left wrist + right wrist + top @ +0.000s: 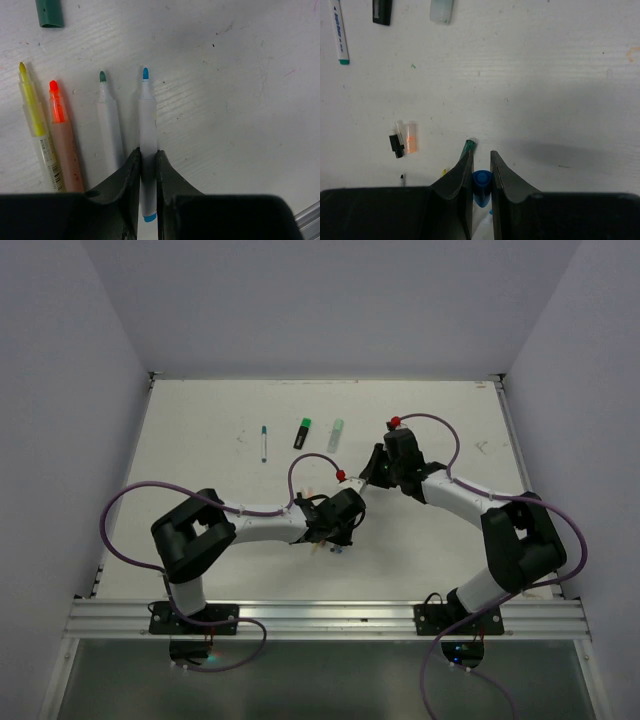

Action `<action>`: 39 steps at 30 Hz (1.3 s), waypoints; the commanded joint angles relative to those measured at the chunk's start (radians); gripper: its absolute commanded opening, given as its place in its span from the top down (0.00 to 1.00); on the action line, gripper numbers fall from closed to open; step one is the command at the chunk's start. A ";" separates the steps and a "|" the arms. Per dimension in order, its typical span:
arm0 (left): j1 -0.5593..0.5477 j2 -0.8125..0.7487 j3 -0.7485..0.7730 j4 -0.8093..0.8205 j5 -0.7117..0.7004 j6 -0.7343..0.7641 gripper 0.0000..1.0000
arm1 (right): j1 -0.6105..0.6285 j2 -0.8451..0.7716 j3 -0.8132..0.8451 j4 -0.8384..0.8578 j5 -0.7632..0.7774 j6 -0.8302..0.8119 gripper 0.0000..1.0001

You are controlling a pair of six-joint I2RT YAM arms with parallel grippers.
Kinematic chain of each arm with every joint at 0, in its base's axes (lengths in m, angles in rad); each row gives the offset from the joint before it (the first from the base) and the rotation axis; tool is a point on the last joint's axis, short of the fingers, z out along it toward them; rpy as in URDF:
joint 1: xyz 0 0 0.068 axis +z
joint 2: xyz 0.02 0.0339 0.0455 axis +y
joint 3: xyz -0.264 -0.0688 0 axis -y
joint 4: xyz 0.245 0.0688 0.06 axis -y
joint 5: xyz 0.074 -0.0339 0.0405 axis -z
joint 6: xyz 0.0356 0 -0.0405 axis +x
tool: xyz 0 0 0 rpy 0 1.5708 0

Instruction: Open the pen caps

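My left gripper (148, 151) is shut on a white pen (147, 120) whose blue tip is bare. In the right wrist view my right gripper (481, 154) is shut on a stubby blue pen cap (482, 182), which is off the pen and just beyond its tip. In the top view the two grippers (335, 528) (373, 474) face each other at mid-table. A dark green cap (49, 12) lies loose on the table, seen also by my right fingers (468, 146). An orange cap (410, 137) lies further left.
Beside the held pen lie a green-tipped white pen (109, 130), an orange highlighter (64, 140) and a yellow highlighter (37, 130), all uncapped. Toward the back lie a capped thin pen (263, 443), a black-and-green marker (303, 432) and a pale mint marker (336, 433).
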 commanded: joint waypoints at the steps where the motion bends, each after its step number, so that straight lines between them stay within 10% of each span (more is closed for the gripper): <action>1: -0.003 0.022 0.036 -0.053 -0.057 -0.015 0.89 | 0.032 0.021 -0.032 0.091 0.026 0.031 1.00; 21: -0.003 0.010 0.013 -0.065 -0.084 -0.034 0.70 | 0.068 0.096 -0.190 0.309 0.011 0.085 0.96; 39: -0.003 -0.136 -0.007 -0.041 -0.103 -0.048 0.69 | 0.080 0.067 -0.263 0.305 0.079 0.093 0.69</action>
